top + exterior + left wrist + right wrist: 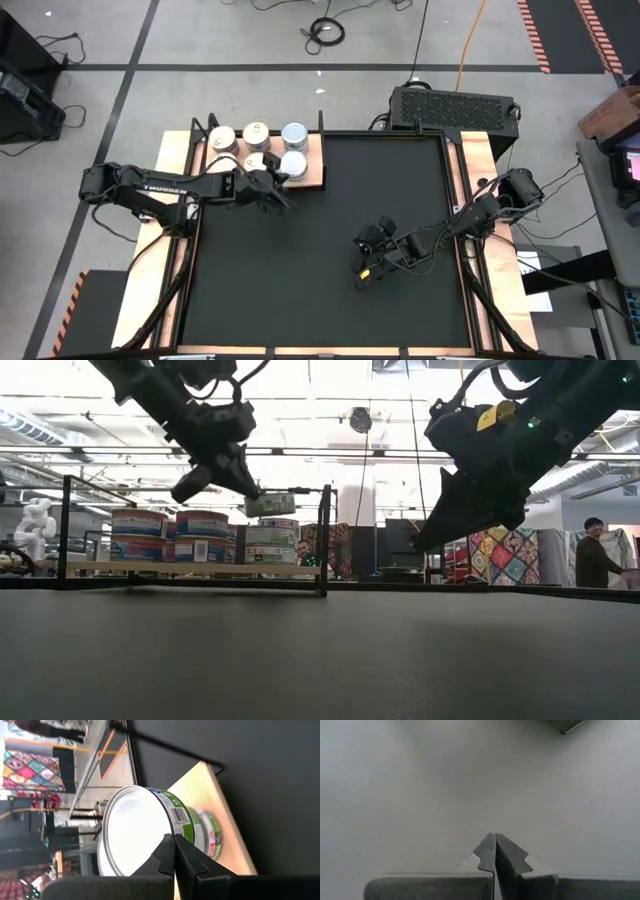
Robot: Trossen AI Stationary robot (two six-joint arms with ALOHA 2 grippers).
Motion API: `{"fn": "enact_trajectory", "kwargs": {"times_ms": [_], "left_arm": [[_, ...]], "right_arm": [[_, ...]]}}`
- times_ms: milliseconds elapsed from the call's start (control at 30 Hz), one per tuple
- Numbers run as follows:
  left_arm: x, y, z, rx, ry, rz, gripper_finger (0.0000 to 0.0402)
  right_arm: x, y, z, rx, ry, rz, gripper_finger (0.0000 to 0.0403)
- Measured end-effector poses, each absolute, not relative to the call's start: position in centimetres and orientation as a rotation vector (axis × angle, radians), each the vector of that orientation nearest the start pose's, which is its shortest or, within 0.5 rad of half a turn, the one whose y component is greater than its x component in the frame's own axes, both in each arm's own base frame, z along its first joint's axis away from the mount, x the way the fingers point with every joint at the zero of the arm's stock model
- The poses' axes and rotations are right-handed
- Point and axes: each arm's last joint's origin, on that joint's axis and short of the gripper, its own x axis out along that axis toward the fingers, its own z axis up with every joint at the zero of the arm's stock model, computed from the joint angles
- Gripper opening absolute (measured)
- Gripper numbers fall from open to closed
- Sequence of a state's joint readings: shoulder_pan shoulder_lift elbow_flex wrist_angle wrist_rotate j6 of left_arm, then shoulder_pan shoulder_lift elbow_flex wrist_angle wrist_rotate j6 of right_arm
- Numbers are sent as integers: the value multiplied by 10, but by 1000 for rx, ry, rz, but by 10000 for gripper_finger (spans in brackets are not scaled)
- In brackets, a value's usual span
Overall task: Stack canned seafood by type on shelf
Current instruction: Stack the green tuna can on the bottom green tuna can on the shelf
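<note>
High view, looking straight down: the black tabletop [300,290] fills the middle, and the shelf [316,172], a pale wooden board with visible grain, lies at its far left corner. On the board stand the canned seafood tins [256,133], short round metal cans packed close together, some with silvery-gold tops and two with pale bluish-white tops [294,134]. A thin black metal frame [324,540] rises around the board, and its corner post stands between the tins and the open tabletop. Beyond the far edge sits a dark vented box [455,106], with cables trailing over the grey floor.

From table height, the tins show as two-high stacks with banded paper labels; one green-labelled tin [270,505] sits higher than the rest, right at the left claw's tips. A person [597,555] stands in the room far behind.

The left arm reaches in low from the left edge, stretched nearly flat across the board, its left claw [272,180] over the tins nearest the tabletop. Its wrist view shows the fingers [187,860] pressed tip to tip, empty, with a white-topped, green-labelled tin just beyond them; whether they touch it I cannot tell.

The right arm folds in from the right edge, elbow bent, and its right claw [366,272] hangs over bare black mat, well apart from the board, fingers [510,857] closed together on nothing.
</note>
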State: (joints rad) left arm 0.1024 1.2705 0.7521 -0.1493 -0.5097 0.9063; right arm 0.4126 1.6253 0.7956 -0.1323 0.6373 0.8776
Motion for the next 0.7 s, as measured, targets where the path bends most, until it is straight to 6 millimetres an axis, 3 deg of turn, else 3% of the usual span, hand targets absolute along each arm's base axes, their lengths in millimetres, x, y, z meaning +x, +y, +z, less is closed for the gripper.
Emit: {"fn": "enact_trajectory", "kwargs": {"times_ms": [300, 700], "left_arm": [[249, 66, 226, 900, 918, 224, 0], [248, 75, 226, 864, 892, 204, 0]], "right_arm": [[278, 103, 152, 332, 654, -548, 0], [278, 103, 152, 331, 654, -549, 0]]}}
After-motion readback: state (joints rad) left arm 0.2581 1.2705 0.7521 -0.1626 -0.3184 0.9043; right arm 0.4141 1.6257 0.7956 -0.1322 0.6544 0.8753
